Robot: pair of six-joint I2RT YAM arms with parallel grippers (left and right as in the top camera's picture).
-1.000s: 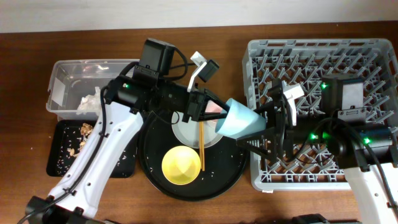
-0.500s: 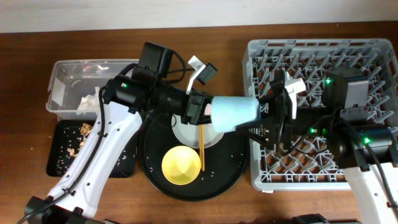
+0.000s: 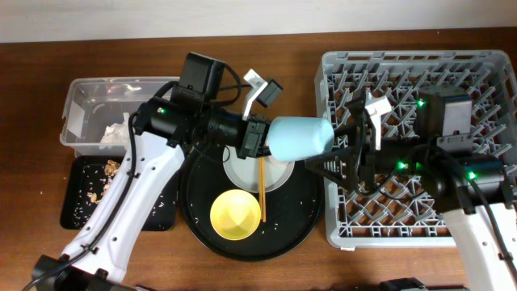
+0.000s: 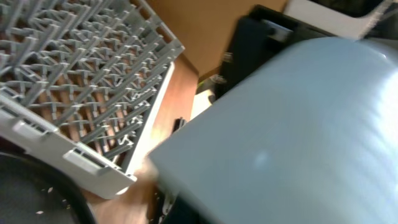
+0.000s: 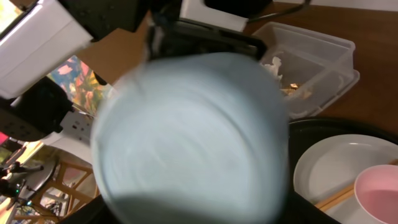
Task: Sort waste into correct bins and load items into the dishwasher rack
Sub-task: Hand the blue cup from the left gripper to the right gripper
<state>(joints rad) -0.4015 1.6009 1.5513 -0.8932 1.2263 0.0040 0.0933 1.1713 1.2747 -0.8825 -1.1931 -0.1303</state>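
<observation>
Left gripper [image 3: 260,139] is clenched on the rim of the light blue cup [image 3: 300,136]. Right gripper [image 3: 335,155] sits at the cup's base; whether it grasps, I cannot tell. Dishwasher rack [image 3: 485,73] fills the right, round black tray [image 3: 202,218] lies left of it, and the cup hangs sideways between them.

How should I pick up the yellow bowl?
I'd pinch the yellow bowl by its rim from straight above, one jaw inside, one outside: it sits upright and open. Take the left rim, since the chopsticks lie along its right.
</observation>
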